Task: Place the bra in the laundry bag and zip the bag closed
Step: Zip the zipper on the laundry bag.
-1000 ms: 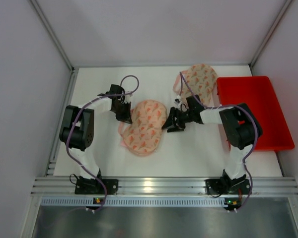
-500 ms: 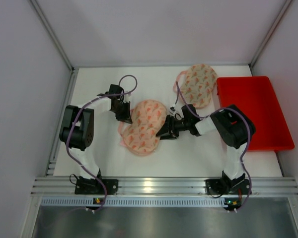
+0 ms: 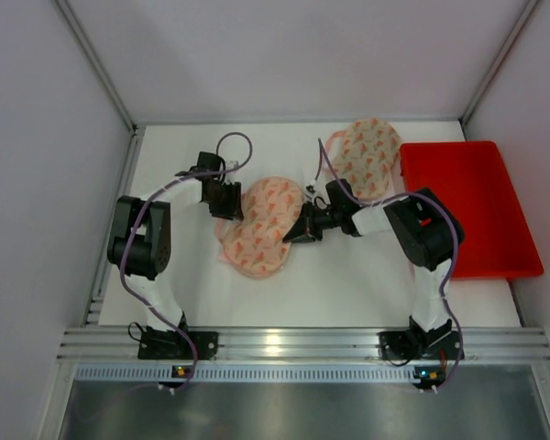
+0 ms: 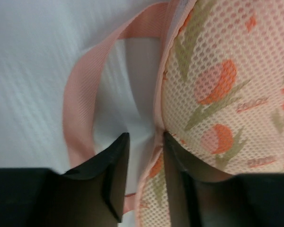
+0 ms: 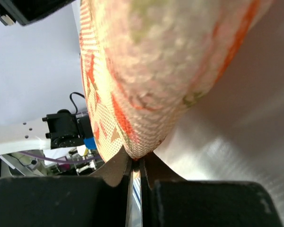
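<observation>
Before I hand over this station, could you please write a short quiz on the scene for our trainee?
1. True or false: the right gripper is shut on the edge of the mesh laundry bag.
2. Where does the red tray lie? A) at the table's right side B) between the two arms C) under the bag
3. Fill in: the left gripper has its jaws ___ (open or shut).

Key: 1 true; 2 A; 3 open.
</observation>
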`<state>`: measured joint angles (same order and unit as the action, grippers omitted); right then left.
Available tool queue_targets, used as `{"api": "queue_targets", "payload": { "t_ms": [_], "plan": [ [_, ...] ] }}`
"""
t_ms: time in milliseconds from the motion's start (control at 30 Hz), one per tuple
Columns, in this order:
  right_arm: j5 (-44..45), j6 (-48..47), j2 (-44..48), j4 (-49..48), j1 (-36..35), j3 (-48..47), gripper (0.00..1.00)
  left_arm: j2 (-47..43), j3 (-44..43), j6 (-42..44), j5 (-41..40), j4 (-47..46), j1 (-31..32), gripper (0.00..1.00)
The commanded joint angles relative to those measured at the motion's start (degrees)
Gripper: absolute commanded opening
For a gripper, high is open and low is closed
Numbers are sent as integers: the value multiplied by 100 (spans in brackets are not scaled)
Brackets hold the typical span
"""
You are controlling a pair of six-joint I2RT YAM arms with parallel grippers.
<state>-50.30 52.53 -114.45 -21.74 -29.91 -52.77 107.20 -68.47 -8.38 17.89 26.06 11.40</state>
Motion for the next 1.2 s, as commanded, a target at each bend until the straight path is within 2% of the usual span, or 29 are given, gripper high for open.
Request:
{"api": "queue_targets", "payload": {
  "t_ms": [0, 67, 100, 133, 167, 200, 267, 300, 333, 433, 467, 533, 600, 767, 867, 1033, 1167],
  "plan": [
    [135, -428, -129, 827, -59, -549, 0, -584, -114, 740, -533, -75, -103, 46],
    [135, -524, -208, 1013, -24, -760, 0, -1092, -167, 1153, -297, -75, -164, 56],
    [187, -568, -218, 1248, -24, -874, 0, -1261, -176, 1598, -217, -75, -173, 69],
    [196, -604, -235, 1251, -24, -892, 0, -1437, -176, 1864, -111, -75, -173, 73],
    [179, -552, -261, 1216, -24, -901, 0, -1795, -176, 2128, 20, -14, -164, 92],
    [179, -508, -279, 1207, -32, -927, 0, -1973, -141, 2687, 430, 56, -164, 93],
    [188, -429, -323, 1250, -32, -980, 0, -2437, -184, 3419, 1281, 624, -164, 93],
    [170, -419, -341, 1312, -32, -1067, 0, -2580, -185, 4066, 1418, 793, -138, 93],
    [170, -419, -358, 1504, -32, -1112, 0, -2703, -185, 4316, 1436, 952, -77, 93],
    [267, -472, -420, 1988, -59, -1358, 0, -3107, -36, 5310, 964, 1471, 633, 91],
    [249, -489, -463, 2154, -59, -1402, 0, -3169, 61, 5503, 831, 1515, 1158, 90],
    [249, -481, -446, 2156, -67, -1403, 0, -3292, 350, 5978, 427, 1586, 1670, 87],
    [319, -481, -376, 2314, -67, -1385, 0, -3276, 483, 6399, 120, 1708, 2487, 84],
    [363, -507, -332, 2402, -76, -1358, 0, -2775, 607, 6867, -891, 1894, 4156, 75],
    [390, -507, -332, 2402, -76, -1358, 0, -2178, 388, 6973, -1304, 2025, 4703, 74],
    [460, -551, -218, 2472, -120, -1358, 0, -1107, -368, 7034, -1797, 2350, 5109, 72],
    [443, -507, -121, 2455, -164, -1393, 0, -657, -711, 7096, -2272, 2640, 5337, 72]
  ]
}}
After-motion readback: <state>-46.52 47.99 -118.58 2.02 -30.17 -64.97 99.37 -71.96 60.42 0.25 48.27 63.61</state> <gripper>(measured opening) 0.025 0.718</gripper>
